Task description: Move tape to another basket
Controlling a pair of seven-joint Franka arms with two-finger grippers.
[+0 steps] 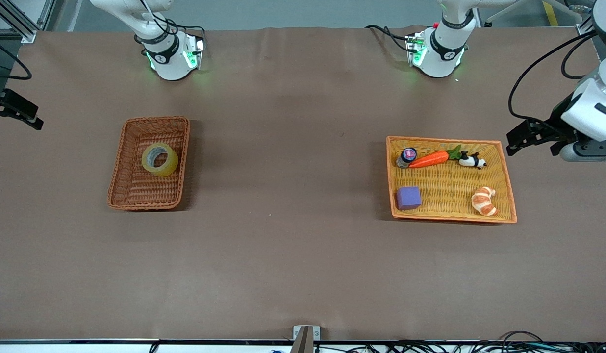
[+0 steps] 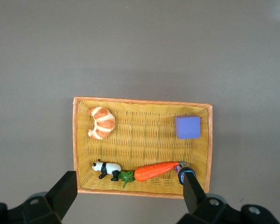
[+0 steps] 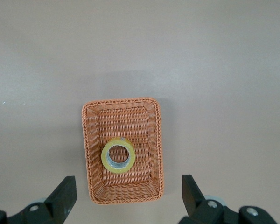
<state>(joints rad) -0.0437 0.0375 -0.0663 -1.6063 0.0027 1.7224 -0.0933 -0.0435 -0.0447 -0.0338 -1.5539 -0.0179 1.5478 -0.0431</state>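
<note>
Brown table (image 1: pixel 293 235): we see the tape roll (image 1: pixel 160 159) alone in the brown wicker basket (image 1: pixel 117 171), the orange basket (image 1: pixel 508 186) full of toys.
Left gripper (image 1: pixel 533 138) and right gripper (image 1: pixel 16 109) both hover wide open at the table's ends; whether the tape started or ended here, we cannot say.

At left of my front view I see a brown woven wicker basket (image 1: pixel 148 164) holding a glossy, translucent yellowish tape (image 1: pixel 160 159). At right, the orange-yellow basket (image 1: pixel 451 213) is woven too. The table (image 1: pixel 293 255) has a matt brown cover.

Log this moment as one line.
tape: in brown basket | yellow basket: no tape | left hand: open, over yellow basket | right hand: open, over brown basket
</note>
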